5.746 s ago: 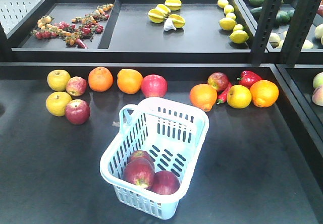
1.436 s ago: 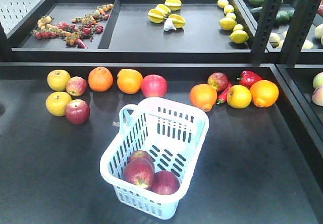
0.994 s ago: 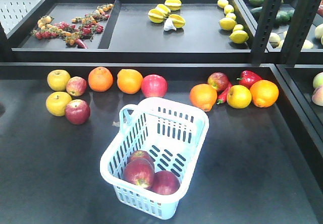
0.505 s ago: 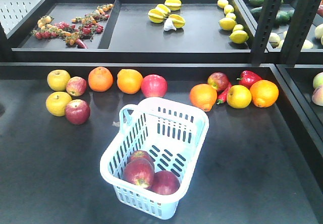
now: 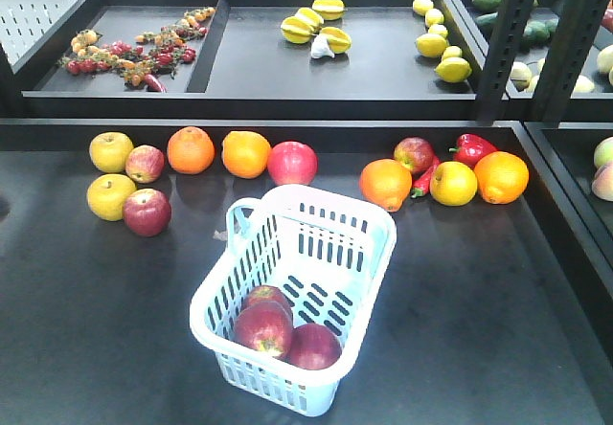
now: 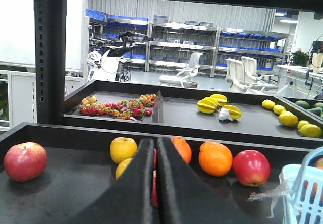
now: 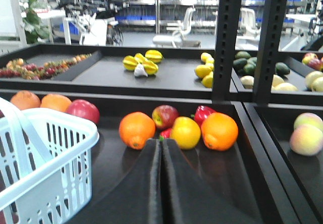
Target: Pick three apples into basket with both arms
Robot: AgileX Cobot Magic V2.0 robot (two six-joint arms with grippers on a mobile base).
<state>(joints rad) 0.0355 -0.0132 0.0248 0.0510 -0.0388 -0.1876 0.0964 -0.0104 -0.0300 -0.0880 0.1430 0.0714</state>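
Three dark red apples lie in the basket, front view. Left gripper, jaws pressed together, sees the basket to its right. Right gripper, also pressed together, sees it left.

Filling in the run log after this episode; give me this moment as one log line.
three apples: in basket | left pincer: shut, empty | right pincer: shut, empty | arms: clear of basket | task: looks complete
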